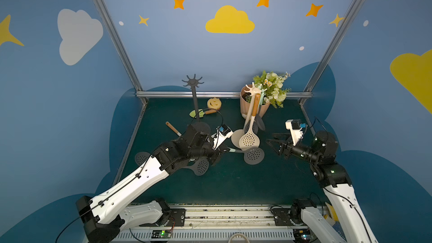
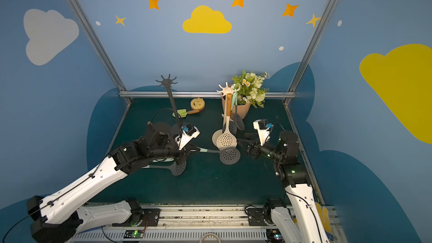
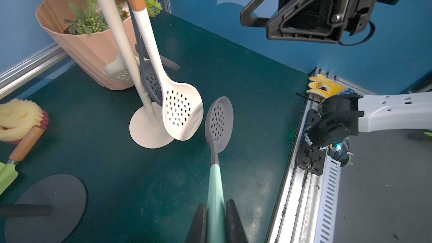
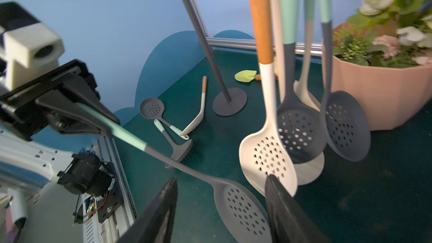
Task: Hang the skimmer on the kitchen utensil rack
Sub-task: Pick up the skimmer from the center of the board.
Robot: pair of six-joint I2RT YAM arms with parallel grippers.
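Left gripper [image 3: 215, 209] pinches the probably light, stiffish skimmer [image 3: 218, 122] by its mint handle, a sensible hold, head beyond the jaws; right gripper [image 4: 222, 178] jaws spread near head.

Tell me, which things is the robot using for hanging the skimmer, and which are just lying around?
For the job: gray skimmer, gripped by the left gripper; cream rack; open right gripper beside it.

Just lying about: flower pot; smiley sponge; green trowel; empty dark rack; spare skimmers.
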